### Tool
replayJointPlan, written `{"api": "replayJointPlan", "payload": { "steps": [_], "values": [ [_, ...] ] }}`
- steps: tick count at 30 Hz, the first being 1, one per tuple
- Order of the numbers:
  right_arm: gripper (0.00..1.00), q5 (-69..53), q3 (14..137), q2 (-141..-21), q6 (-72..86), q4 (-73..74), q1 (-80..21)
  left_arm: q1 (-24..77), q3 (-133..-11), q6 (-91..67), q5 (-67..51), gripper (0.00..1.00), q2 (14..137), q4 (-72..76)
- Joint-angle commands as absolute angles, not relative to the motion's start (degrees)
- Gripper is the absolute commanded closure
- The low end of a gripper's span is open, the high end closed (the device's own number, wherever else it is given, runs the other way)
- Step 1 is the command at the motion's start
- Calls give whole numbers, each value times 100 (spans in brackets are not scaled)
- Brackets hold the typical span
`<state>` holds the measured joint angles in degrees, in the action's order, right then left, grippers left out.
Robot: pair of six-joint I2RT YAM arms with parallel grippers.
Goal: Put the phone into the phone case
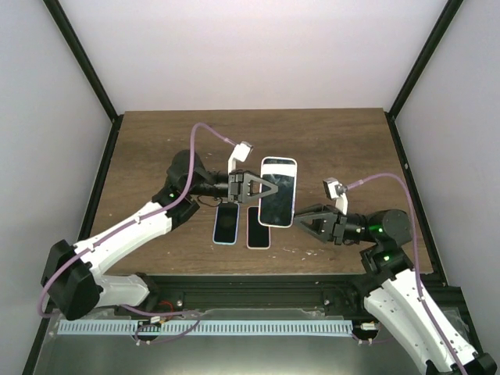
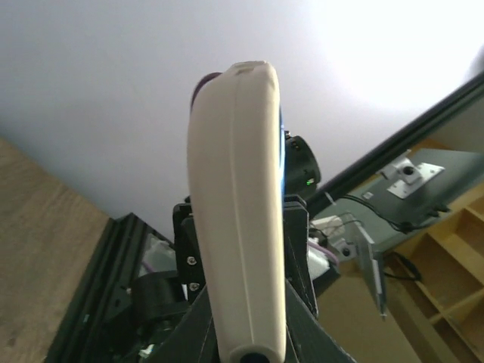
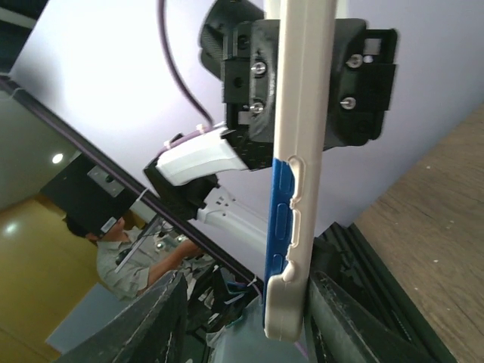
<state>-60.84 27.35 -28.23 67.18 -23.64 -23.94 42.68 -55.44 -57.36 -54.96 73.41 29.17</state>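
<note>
Dark wooden table inside pale walls with black corner posts

We see top view evenly lit, sharp; faint soft shadows on table. Left wrist view: white glare upper right, phone case near lens slightly blurred. Right wrist view crisp, bright behind.

1. Dead centre is blocked: the phone case hangs raised, clamped on its left side by the left gripper.
2. The right gripper crowds its near-right edge, jaws parted either side of the case.
3. Below, a blue-edged phone and a pink-edged phone lie flat side by side, taking the near-centre wood.
4. The far strip of the table is open wood, a wide lane from left to right.
5. A black side rail fences the right edge.
</note>
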Motion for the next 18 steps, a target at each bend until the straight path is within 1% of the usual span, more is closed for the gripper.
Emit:
{"api": "replayJointPlan", "payload": {
  "steps": [1, 4, 8, 14, 16, 18],
  "values": [
    [58, -5993, 3141, -2892, 6234, -2080, -2494, 4166, -5724, -4692, -4726, 100, 7189, 1474],
    [59, -5936, 3233, -3009, 6040, -1837, -2498, 4166, -5783, -4377, -4401, 100, 7070, 982],
    [59, -5919, 3219, -3284, 5900, -1545, -2496, 4166, -5766, -4187, -4071, 100, 6952, 705],
    [64, -5927, 3059, -3515, 5895, -1532, -2496, 4166, -5778, -4015, -3790, 100, 6882, 516],
    [67, -5964, 3044, -3616, 5858, -1499, -2500, 4166, -5774, -3951, -3711, 100, 6888, 483],
    [75, -6038, 2997, -3700, 5862, -1565, -2505, 4171, -5789, -3891, -3654, 100, 6907, 400]
  ]
}}
